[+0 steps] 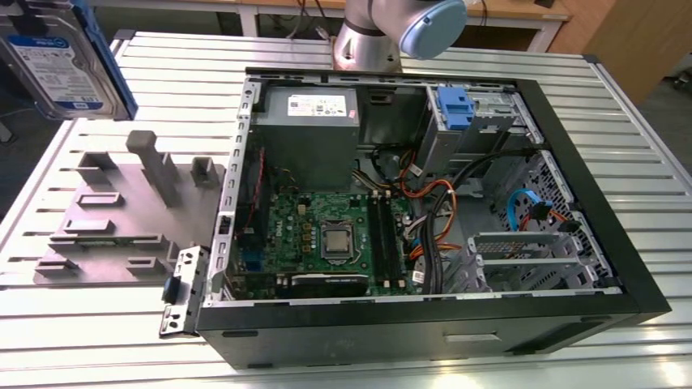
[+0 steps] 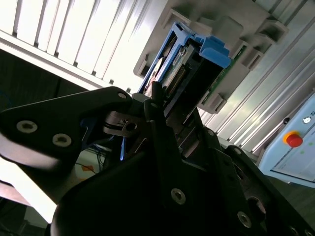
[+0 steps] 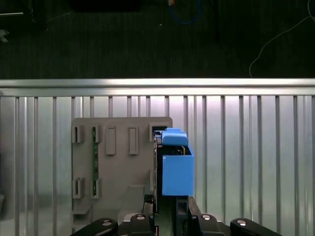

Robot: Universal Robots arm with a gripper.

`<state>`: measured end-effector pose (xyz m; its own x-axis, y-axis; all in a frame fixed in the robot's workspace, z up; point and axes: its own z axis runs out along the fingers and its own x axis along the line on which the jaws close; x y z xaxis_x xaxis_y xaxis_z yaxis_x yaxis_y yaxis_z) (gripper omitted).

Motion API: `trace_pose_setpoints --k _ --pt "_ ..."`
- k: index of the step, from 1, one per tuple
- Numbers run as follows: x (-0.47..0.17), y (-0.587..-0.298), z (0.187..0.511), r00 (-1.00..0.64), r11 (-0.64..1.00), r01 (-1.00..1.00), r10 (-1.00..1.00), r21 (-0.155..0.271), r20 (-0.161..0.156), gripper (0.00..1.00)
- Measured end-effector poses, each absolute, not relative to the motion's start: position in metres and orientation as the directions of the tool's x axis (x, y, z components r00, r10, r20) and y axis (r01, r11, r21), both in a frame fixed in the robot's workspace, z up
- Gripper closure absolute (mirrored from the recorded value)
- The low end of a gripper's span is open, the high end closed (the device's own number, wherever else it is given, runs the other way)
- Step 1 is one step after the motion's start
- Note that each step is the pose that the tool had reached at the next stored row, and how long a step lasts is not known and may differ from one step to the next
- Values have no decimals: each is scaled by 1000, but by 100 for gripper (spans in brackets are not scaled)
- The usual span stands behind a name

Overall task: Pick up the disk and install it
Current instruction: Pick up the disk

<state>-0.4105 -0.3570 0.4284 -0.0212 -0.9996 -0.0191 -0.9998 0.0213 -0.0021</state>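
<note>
The disk [image 1: 49,57] is clamped in the claw [image 3: 166,204], clear of the worktop [image 3: 246,147]; installation into the computer case [image 1: 433,328] is not yet done.

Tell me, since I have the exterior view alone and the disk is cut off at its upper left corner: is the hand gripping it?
Observer: Yes. In the second wrist view the hand is clamped on the disk, with dark fingers on either side of it.
Operator: What is beneath it?
Observer: In the first wrist view the disk's blue carrier is seen end-on over the edge of the grey tray, with the slatted table beside it.
</note>
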Motion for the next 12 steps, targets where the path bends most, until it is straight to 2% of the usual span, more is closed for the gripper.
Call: trace_pose_setpoints --k 12 --pt "-410 -357 445 -21 21 -1000 -1000 -2 -19 65"
